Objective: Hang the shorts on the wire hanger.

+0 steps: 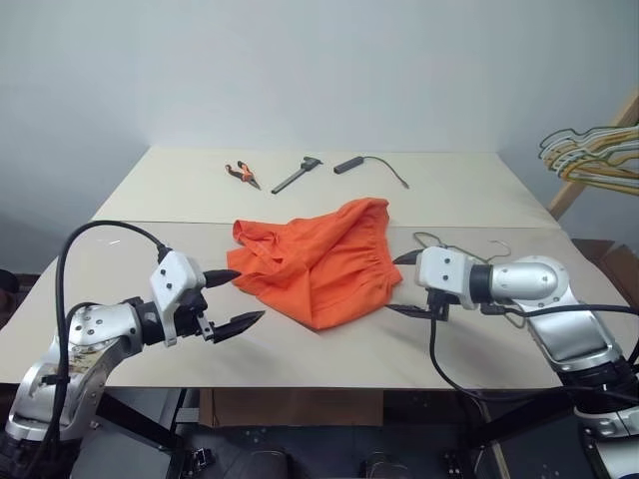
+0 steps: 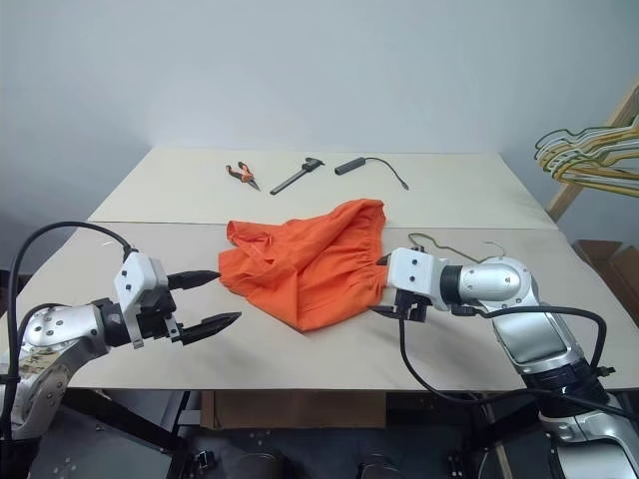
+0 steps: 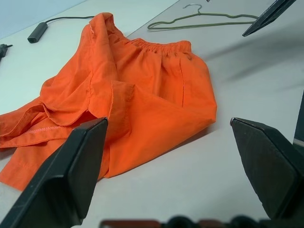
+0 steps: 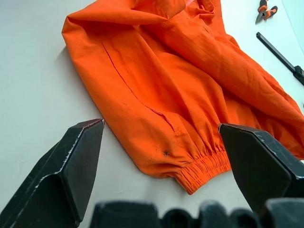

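Note:
The bright orange shorts point(image 1: 319, 264) lie crumpled on the middle of the table, elastic waistband point(image 4: 202, 168) toward my right side. The thin olive-green wire hanger point(image 3: 199, 21) lies flat on the table just past the shorts, partly hidden behind my right hand point(image 1: 444, 274). My left gripper point(image 1: 245, 296) hovers open close to the shorts' left edge, with nothing between its fingers. Open as well, my right gripper point(image 1: 394, 284) stands at the waistband end; I cannot tell whether it touches the cloth. One of its fingers point(image 3: 268, 16) shows beyond the hanger in the left wrist view.
Orange-handled pliers point(image 1: 241, 173), a black hand tool point(image 1: 297, 175) and a black plug with its cable point(image 1: 351, 165) lie at the table's far side. A bunch of coloured hangers point(image 1: 594, 155) hangs off the table at the right. The table's front edge point(image 1: 329, 384) runs just below both grippers.

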